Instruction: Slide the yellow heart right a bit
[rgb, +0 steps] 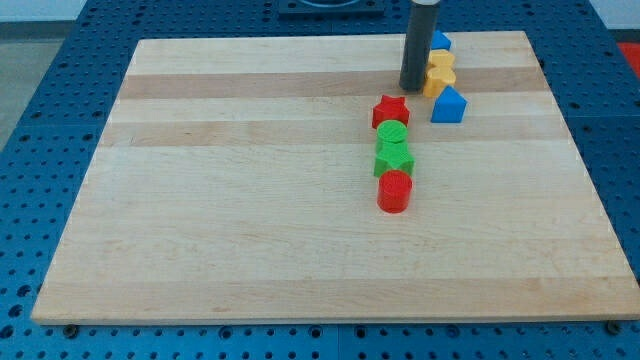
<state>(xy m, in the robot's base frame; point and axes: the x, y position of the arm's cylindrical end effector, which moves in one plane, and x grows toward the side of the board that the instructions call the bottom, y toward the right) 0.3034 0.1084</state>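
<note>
A: Where is the tip seen?

B: The tip (413, 87) of the straight dark rod is set on the pale wooden board (250, 200), near the view's top, right of centre. No gripper is fitted, so nothing is spread, pressed together or pinched.

A: And the task's thing?

B: Two small yellow plastic blocks lie one behind the other in the view just right of the rod. The lower yellow block (437, 81) is found just beside the tip, on its right; contact cannot be told. The upper yellow block (441, 62) is placed touching it, toward the view's top. Which one is the heart cannot be made out.

A: Other blocks?

B: A blue block (440, 42) is partly hidden behind the rod at the view's top. A blue house-shaped block (449, 105) is seen below the yellow pair. A red star block (391, 111) is located below the tip and to its left. Below that, a column is formed: a green round block (392, 135), a green block of unclear shape (394, 159), then a red cylinder (395, 191).

A: Surroundings?

B: A blue perforated table (40, 150) is seen around the board.
</note>
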